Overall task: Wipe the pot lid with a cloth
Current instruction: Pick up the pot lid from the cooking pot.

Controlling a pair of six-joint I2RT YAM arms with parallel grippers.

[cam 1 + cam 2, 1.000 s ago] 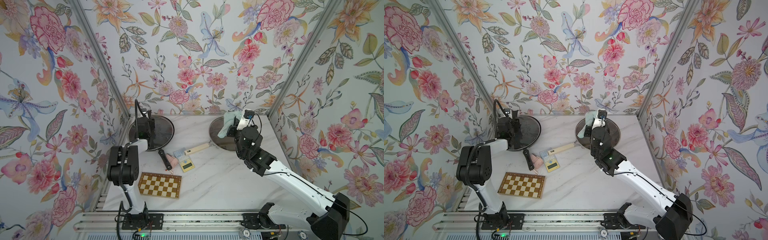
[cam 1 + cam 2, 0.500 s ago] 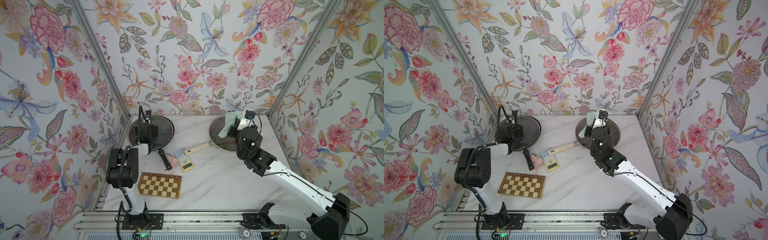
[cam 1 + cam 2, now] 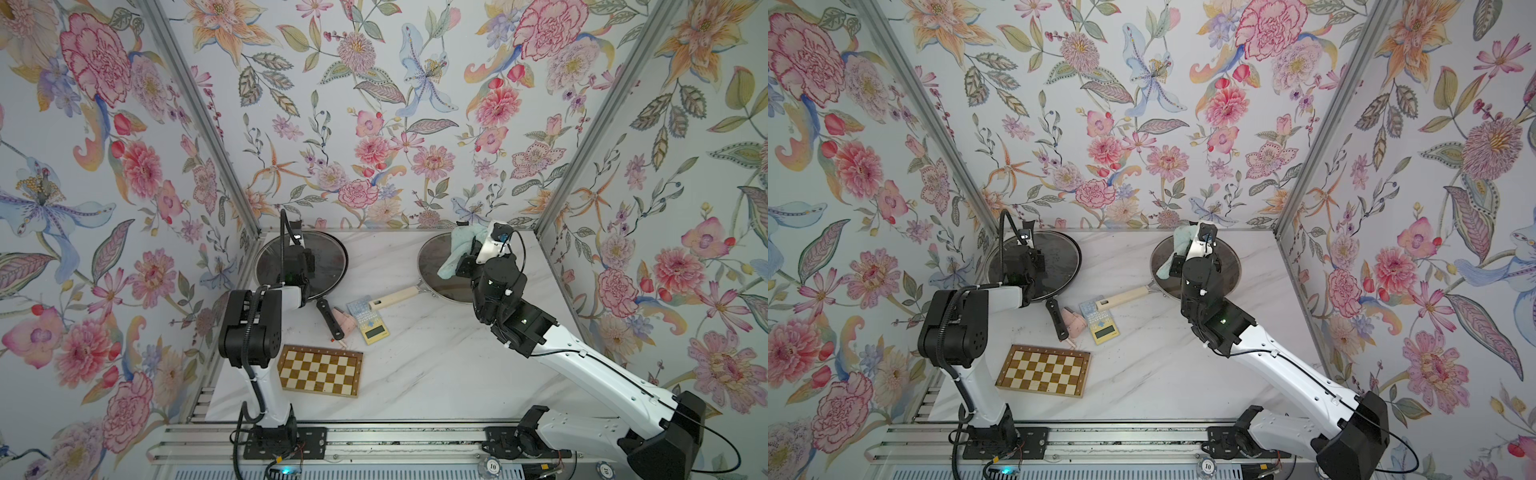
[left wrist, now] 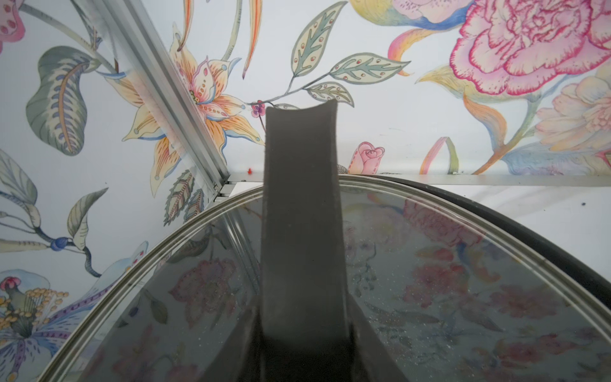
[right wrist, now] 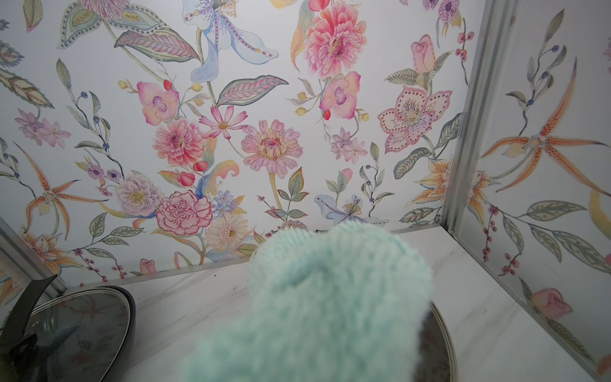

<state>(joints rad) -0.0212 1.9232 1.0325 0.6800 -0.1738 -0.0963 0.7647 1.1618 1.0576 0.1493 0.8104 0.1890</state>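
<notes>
Here, the cloth (image 3: pixel 459 249) is a pale mint-teal rag with a soft, looped terry surface. It is bunched into a thick wad rather than spread flat. In the right wrist view the cloth (image 5: pixel 330 297) fills the lower middle as a fuzzy rounded mass and covers the fingers completely. The right gripper (image 3: pixel 464 264) is clamped tight on it. The folds bulge above and hang just below the grip, over the rear part of a steel pan (image 3: pixel 428 266) with a cream handle at the back right of the marble table (image 3: pixel 436 365).

The lid (image 3: pixel 328 257) is round glass with a metal rim and sits on a black pan (image 3: pixel 330 318) at the back left, well apart from the cloth. The glass (image 4: pixel 429 281) mirrors the flowered wall and shows fine specks. The left gripper (image 3: pixel 302 259) is right over the lid's middle. A dark upright strip (image 4: pixel 301 231) rises in front of the glass in the left wrist view. Those jaws are partly open, but whether they are closing or gripping anything cannot be told. Both top views show the cloth (image 3: pixel 1179 249) and the lid (image 3: pixel 1059 257) on opposite sides of the table.
</notes>
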